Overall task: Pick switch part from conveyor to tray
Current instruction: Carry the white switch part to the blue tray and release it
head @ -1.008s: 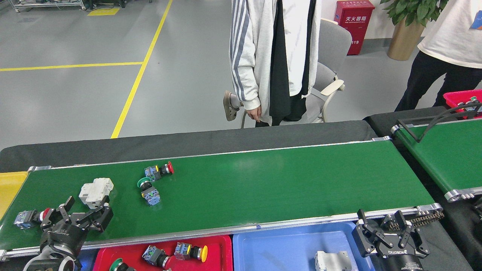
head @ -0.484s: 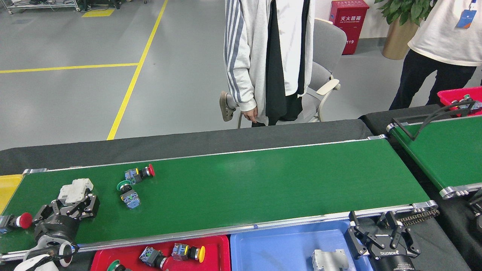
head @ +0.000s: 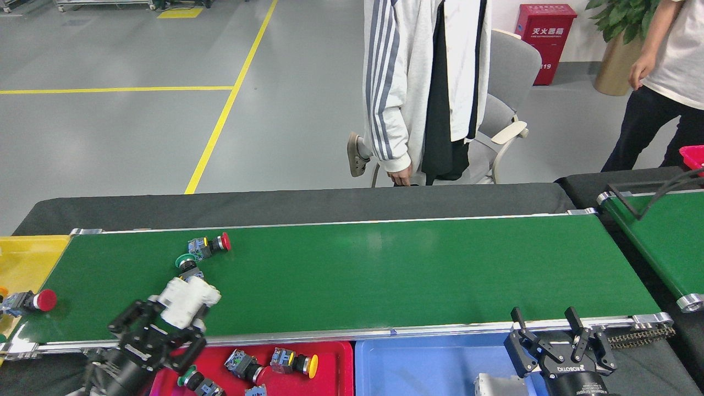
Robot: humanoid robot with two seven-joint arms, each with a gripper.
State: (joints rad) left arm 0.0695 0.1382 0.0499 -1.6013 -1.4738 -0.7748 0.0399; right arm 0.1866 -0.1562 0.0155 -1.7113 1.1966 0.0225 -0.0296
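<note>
The conveyor (head: pixel 352 269) runs across the view as a wide dark-green belt with silver rails. My left gripper (head: pixel 176 318) is shut on a white blocky switch part (head: pixel 188 298), held just above the belt's near rail, beside the red tray (head: pixel 330 357). On the belt lie a red-capped switch (head: pixel 212 245), a green-capped switch (head: pixel 186 264) partly behind the white part, and another red-capped switch (head: pixel 33 301) at the far left end. My right gripper (head: pixel 547 324) stands open and empty over the near rail, at the right end of the blue tray (head: pixel 418 368).
The red tray holds several push-button switches, one yellow-capped (head: pixel 297 363). A grey-white part (head: pixel 498 385) lies in the blue tray. A yellow tray (head: pixel 22 258) sits at the left end. A smaller green belt (head: pixel 660 236) is at right. Two people and a chair (head: pixel 506 110) stand behind.
My left gripper closed on the white part and carried it right and toward the near rail. The loose switches drifted left along the belt. The head view shifted.
</note>
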